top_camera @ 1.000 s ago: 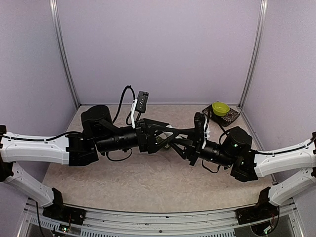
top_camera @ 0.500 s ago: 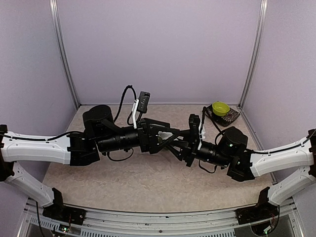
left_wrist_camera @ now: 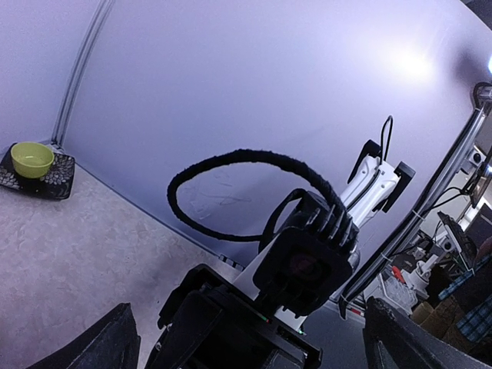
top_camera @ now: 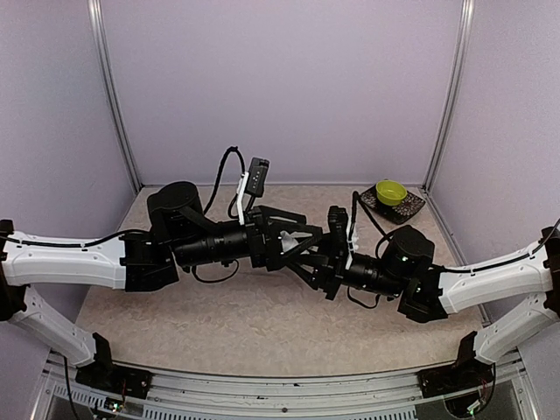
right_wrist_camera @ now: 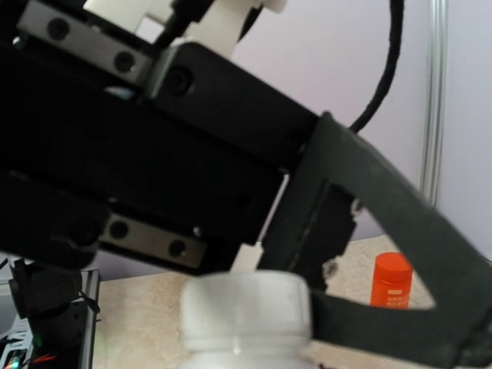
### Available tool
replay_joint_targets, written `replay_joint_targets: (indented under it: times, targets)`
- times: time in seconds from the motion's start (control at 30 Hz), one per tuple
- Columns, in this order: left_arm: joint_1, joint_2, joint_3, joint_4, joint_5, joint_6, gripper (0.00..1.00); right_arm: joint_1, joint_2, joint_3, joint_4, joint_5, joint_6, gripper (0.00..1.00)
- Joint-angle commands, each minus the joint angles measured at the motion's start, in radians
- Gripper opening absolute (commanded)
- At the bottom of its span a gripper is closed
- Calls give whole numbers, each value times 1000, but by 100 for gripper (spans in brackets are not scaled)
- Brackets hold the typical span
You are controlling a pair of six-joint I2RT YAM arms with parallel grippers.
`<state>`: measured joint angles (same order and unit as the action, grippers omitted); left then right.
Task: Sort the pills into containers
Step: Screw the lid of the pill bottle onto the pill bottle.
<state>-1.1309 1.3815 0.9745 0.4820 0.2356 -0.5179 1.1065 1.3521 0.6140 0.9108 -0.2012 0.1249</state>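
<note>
while it hangs in the air above the middle of the table (top_camera: 262,328), the one white bottle (right_wrist_camera: 244,307), cap on, sits in the pinch of the right gripper (top_camera: 317,255), whose own fingertips fall below the edge of its wrist view. the left gripper (top_camera: 297,241) faces it head-on, jaws spread wide and holding nothing. its two fingers (left_wrist_camera: 104,342) stand at the bottom corners of the left wrist view, and one reaches past the cap, whether touching it i cannot tell. one orange bottle (right_wrist_camera: 392,280) stands upright on the table beyond. both arms stretch inward, high and near level, wrists meeting at the centre. one yellow-green bowl (top_camera: 391,191) rests on one dark patterned tray (top_camera: 411,208) in the far right corner.
</note>
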Motion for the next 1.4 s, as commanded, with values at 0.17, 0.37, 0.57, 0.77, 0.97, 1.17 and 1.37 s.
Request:
replay_joint_targets:
  times: [0.17,0.37,0.57,0.77,0.97,1.17,1.37]
  targets:
    - [17,-61,7,-16,-56,11,99,13,-74,14,-75,31,-28,7]
    - [34,-94,-24,-37,-71,-4,99,12,-145,1,-121,87,-75,7]
    - [33,-88,-29,-29,-43,-31,99,9,-201,-4,-158,149,-123,8]
    - [18,-72,-21,-8,-16,-51,99,6,-209,-1,-173,161,-133,8]
    - [11,-56,-11,-5,-18,-49,99,6,-185,3,-150,130,-121,7]
    - [11,-48,-11,-3,-20,-46,99,6,-172,12,-157,131,-120,8]
    - [10,-46,-12,15,-5,-49,99,6,-155,14,-158,147,-117,8]
